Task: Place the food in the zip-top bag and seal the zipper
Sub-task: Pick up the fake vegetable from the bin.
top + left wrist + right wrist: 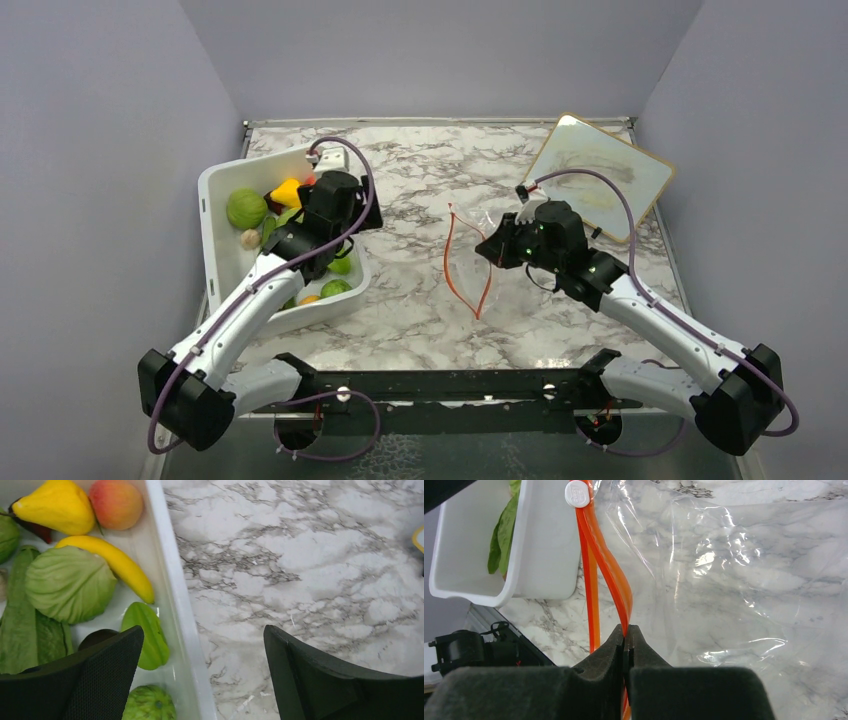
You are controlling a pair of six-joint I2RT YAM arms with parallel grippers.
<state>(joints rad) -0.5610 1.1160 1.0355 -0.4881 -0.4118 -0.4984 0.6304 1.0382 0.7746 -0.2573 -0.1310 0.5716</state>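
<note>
While the right gripper (625,632) pinches 1 strand of the zipper (611,575) between tightly pressed jaws, the left gripper (202,635) hangs spread wide over the right wall of the white tub (170,580), holding nothing. From where I stand, 1 of its fingers (95,680) sits above the inside of the tub and the other above the bare marble table (310,555), so the wall runs between them.

All the food I can see lies in the tub. Under the left wrist there is a yellow pear-shaped fruit (55,505) with a peach (116,502) just beside it, and a banana (117,562) lying aslant close to the wall. A cabbage (67,582) rests against the banana, with a long dark green vegetable (20,625) to its left. A green star fruit lies by the wall, and a small round green piece (150,705) sits nearest the arm.

The zip-top bag (734,580) lies on the marble near the middle of the table, to the right of the tub, with its mouth turned toward it. The 2 red-orange strands bow apart, so the mouth stands open, and a white slider (577,493) sits at the end where they meet. A white board (600,175) with a yellow rim sits at the far right corner.
</note>
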